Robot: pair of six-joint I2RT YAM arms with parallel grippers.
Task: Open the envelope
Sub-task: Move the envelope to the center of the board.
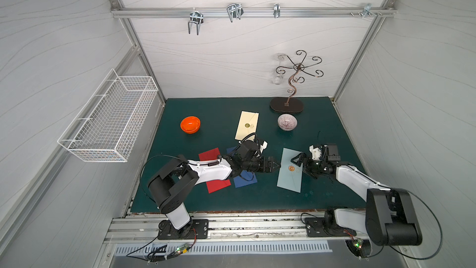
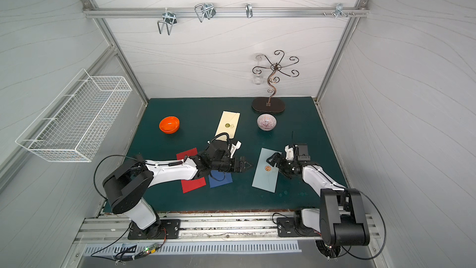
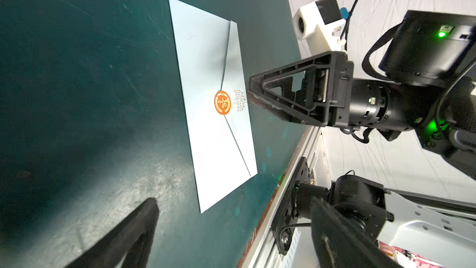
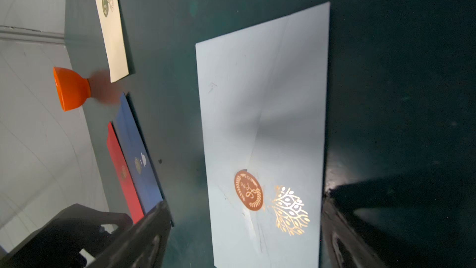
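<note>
The right pincer (image 1: 299, 166), jaws apart, hovers at the right edge of the pale blue envelope (image 1: 288, 179), which lies flat on the desk (image 1: 219, 202). The left pincer (image 1: 277, 165), also apart, sits just past its left edge. Likely best: pin the body and gently peel the flap tip at the orange seal (image 4: 248, 190), whose wreathed monogram is illegible.

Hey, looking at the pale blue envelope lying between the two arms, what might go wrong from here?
1. The pale blue envelope lies flat and loose on the mat; a push from the open right tool may slide it rather than lift the flap.
2. The orange seal pins the flap tip; a hard pull may tear the paper.
3. The open left tool faces the right one across the envelope; they might collide.
</note>
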